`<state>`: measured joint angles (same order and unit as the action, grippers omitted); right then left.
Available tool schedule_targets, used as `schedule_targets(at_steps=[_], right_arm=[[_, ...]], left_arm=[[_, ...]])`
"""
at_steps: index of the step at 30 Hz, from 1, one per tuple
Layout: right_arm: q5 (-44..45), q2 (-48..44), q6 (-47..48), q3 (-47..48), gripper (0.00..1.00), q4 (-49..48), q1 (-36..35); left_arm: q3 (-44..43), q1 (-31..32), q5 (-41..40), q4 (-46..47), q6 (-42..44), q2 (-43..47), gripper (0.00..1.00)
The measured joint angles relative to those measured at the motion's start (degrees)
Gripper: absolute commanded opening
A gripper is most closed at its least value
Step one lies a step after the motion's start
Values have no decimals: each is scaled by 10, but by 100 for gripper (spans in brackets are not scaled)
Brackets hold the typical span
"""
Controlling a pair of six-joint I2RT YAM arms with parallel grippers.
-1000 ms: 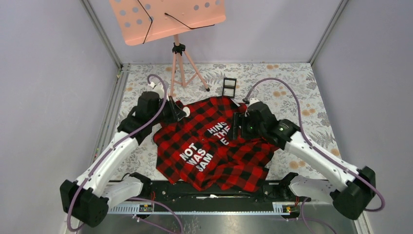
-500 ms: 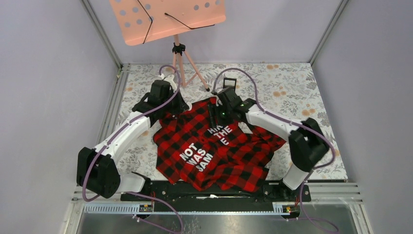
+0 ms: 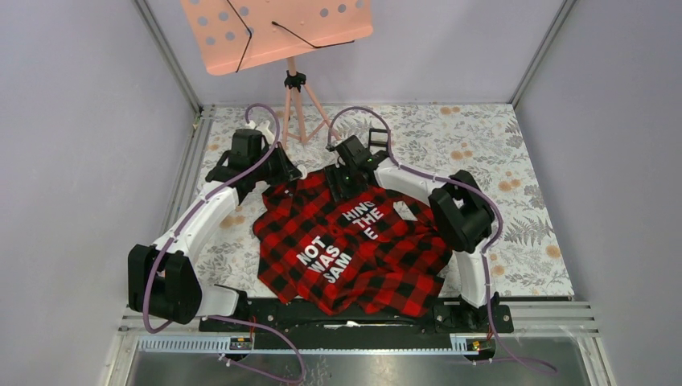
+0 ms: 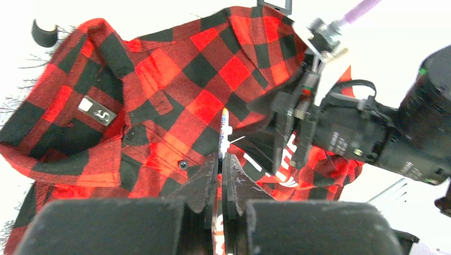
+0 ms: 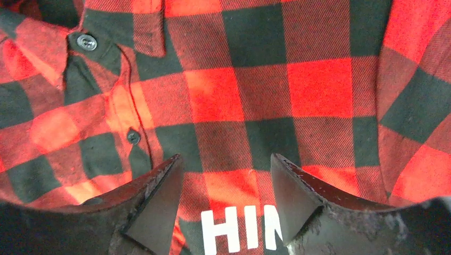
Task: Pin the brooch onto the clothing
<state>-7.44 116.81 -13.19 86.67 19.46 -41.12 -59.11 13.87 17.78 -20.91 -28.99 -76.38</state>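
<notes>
1. The brooch (image 4: 224, 130) shows only edge-on in the left wrist view. It is a thin pale sliver whose long line runs straight out from the fingertips toward the shirt (image 4: 159, 79). Its face cannot be seen.
2. The left gripper (image 4: 220, 159) has its fingers pressed together on the brooch. It is held above the shirt's front, near the button placket, and whether it touches the fabric cannot be told.
3. From above, the shirt (image 3: 378, 265) lies spread and rumpled in a rough diamond, with one corner far and one corner near. The white letters (image 3: 328, 257) run in slanted rows across it. In the left wrist view the collar sits at the left.
4. The left gripper (image 3: 289, 171) is at the shirt's far-left edge.
5. The right gripper (image 3: 342, 183) hangs over the far part of the shirt. In its own view it (image 5: 226, 212) has its fingers spread wide over the checks (image 5: 319, 90), just above the letters "HIN" (image 5: 239, 236), gripping nothing.
6. The two grippers are near each other. The right one fills the right side of the left wrist view.
7. The shirt's near hem reaches the table's near edge, by the arm bases.
8. The frame (image 3: 378, 138) stands just behind the right gripper. The legs of the stand (image 3: 301, 112) are just behind the left gripper.
9. Bare cloth (image 3: 515, 177) lies open to the right and far right, with a narrower strip on the left.
10. The cloth is pale with a grey leaf print and orange blooms. Pale lilac walls (image 3: 80, 121) close three sides.
</notes>
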Motion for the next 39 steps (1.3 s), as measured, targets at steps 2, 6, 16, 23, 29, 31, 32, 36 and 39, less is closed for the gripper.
schedule_targets(at_steps=[2,6,16,23,29,31,32,36,39], right_arm=[[8,20,12,24,68,15,0],[10,56,27,64,69,41,2],[20,89,44,92,44,84,7],[24,89,43,90,7,86,8],[25,89,39,81,0,77,8],[25,83,36,72,0,69,9],[25,77,33,63,0,62,9],[23,46,17,27,0,45,12],[18,27,5,16,0,35,16]], left_arm=[[0,0,11,0,0,0,0],[0,0,26,0,0,-7,0],[0,0,35,0,0,-10,0],[0,0,43,0,-2,-10,0],[0,0,43,0,-8,-12,0],[0,1,35,0,-11,-14,0],[2,1,29,1,-16,-14,0],[44,14,-5,48,-51,-10,0],[92,44,-46,70,-79,-8,0]])
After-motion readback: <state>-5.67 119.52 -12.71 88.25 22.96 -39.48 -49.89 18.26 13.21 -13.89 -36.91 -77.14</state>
